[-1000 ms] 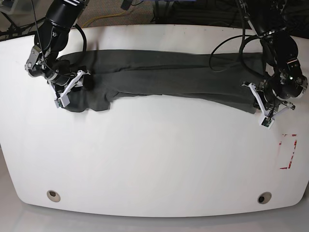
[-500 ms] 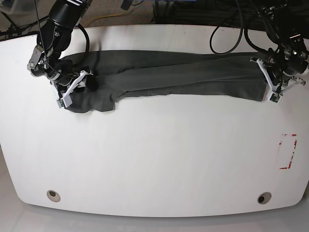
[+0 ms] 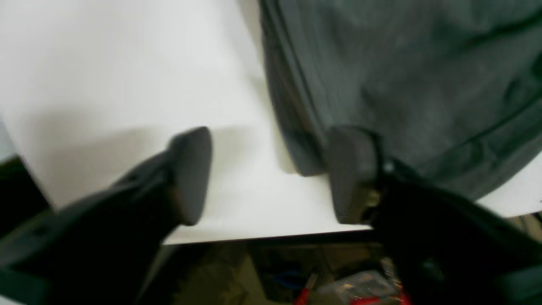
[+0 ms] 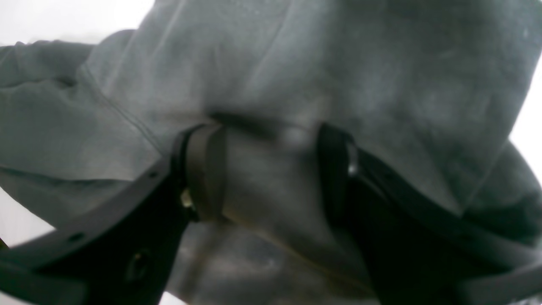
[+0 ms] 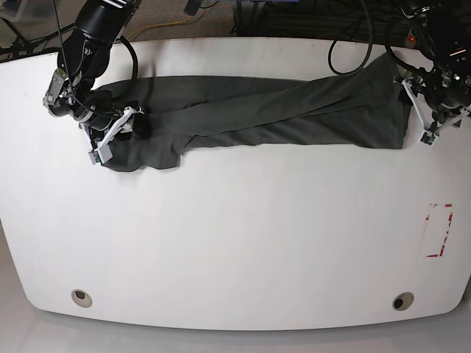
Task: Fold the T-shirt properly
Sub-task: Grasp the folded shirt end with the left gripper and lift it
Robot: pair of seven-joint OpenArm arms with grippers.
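The T-shirt [image 5: 257, 110] lies in a long, thin band across the far side of the white worktop [image 5: 235, 243]. It looks bunched and wrinkly, not flat, so I think the job is only just started. It probably needs to be spread out before it can be folded well.

The right pincer [image 5: 112, 134] is on the left side of the base view. In its own wrist view its two fingers [image 4: 203, 169] stand apart with a lump of grey cloth between them. The cloth fills the gap, so the pincer seems to be holding that end down. That would keep the shirt from sliding when the other end is pulled.

The left pincer [image 5: 427, 118] is at the other end of the shirt, close to the worktop's edge. In its wrist view its fingers [image 3: 190, 173] are wide apart and nothing is between them, only bare worktop. One finger sits just over the shirt's edge. So this end of the shirt is let go and lies free on the worktop.

A bit of red tape [image 5: 439, 230] is stuck on the worktop, well away from the shirt.
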